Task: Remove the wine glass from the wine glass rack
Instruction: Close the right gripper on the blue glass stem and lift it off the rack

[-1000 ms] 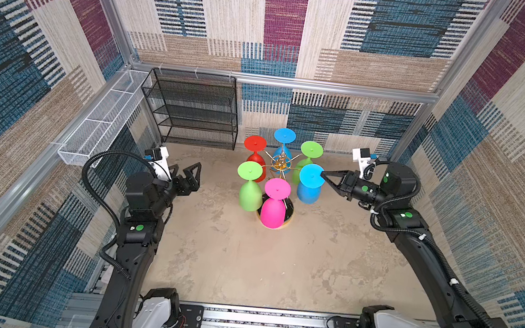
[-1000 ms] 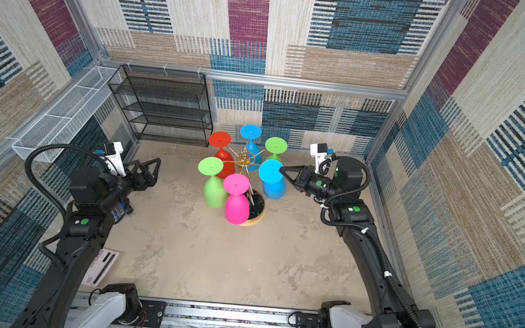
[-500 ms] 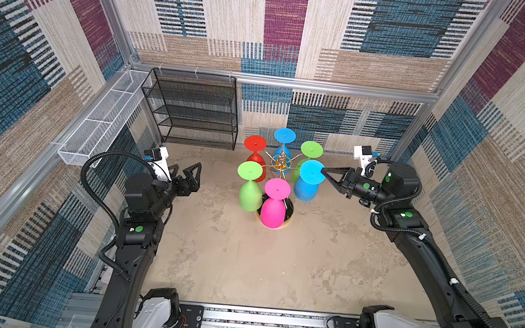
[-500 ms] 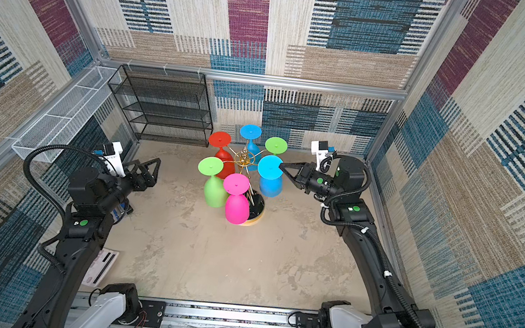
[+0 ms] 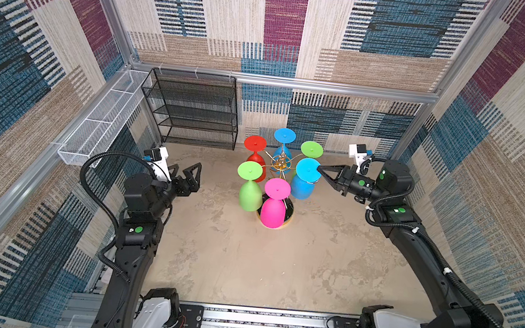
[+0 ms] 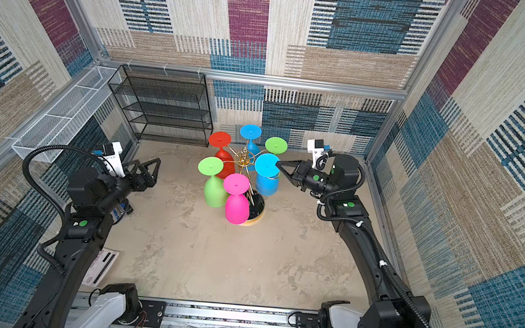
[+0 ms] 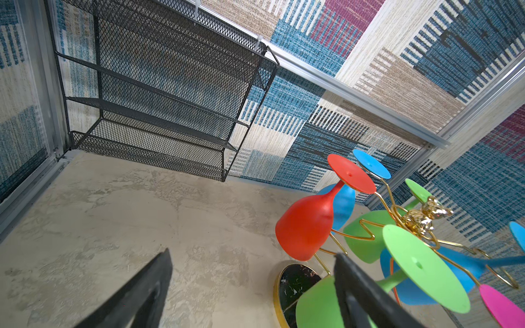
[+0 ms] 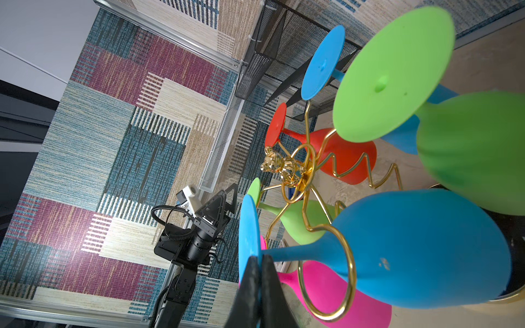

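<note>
The wine glass rack is a gold wire tree on a round black base, and it shows in both top views. Several coloured glasses hang upside down from its arms. My right gripper is shut on the rim of the foot of the light blue wine glass. In the right wrist view the jaws pinch that foot edge, and the glass's stem still passes through a gold ring. My left gripper hangs open and empty to the left of the rack, with floor between its fingers.
A black mesh shelf unit stands against the back wall. A white mesh basket runs along the left wall. A red glass, a green glass and a pink glass hang close by. A paper sheet lies front left.
My right gripper has shifted slightly left, toward the rack's centre, carrying the blue glass's foot with it. The left arm has barely moved.
</note>
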`<state>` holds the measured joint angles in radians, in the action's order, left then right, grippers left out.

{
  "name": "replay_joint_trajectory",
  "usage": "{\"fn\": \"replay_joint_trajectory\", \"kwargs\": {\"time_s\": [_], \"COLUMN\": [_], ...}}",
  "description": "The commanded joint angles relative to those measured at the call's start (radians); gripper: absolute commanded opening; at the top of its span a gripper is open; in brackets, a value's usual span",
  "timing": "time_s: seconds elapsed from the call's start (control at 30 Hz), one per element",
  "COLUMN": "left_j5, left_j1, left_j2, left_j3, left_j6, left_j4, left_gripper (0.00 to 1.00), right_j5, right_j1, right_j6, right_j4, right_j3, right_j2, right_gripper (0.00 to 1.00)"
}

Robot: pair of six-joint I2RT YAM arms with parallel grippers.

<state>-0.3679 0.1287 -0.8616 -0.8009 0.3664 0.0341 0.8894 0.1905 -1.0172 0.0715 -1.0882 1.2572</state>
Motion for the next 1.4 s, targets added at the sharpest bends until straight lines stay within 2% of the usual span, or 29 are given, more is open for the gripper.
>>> {"fn": "replay_joint_trajectory", "kwargs": {"time_s": [0.0,0.53,0.87,1.2,1.3,1.37], "left_j5": [0.003,0.003,-0.002,0.003,0.006,-0.009], "left_j1": [0.0,0.003,0.004,0.006,0.005,0.006], "left_j2": [0.005,0.006,0.003,0.0,-0.005,-0.009], "left_j3": [0.001,0.004,0.011,0.005,-0.01,-0.03], "left_j6": [0.005,0.006,0.018,0.029,0.049,0.077], "left_j4": [0.009,0.008,0.021,0.023,0.029,0.038], "left_gripper": [0.91,0.91,0.91,0.91,0.88,0.88], "right_j5": [-0.003,-0.018,-0.049,-0.17,-0.198,-0.187], "right_j1": [0.008,0.062,0.062,0.056,0.03,-0.025], "right_j6": [-0.012,0.04,0.052,0.089,0.091,0.091], "right_j4": [0.063,0.004,-0.049,-0.148,-0.175,-0.197], "right_j3": [-0.02,-0.035,0.048,0.121,0.151,0.177], "right_j2": [0.014,0.032,-0.067,-0.21,-0.261,-0.309], "right_gripper": [0.0,0.0,0.0,0.0,0.0,0.0]}}
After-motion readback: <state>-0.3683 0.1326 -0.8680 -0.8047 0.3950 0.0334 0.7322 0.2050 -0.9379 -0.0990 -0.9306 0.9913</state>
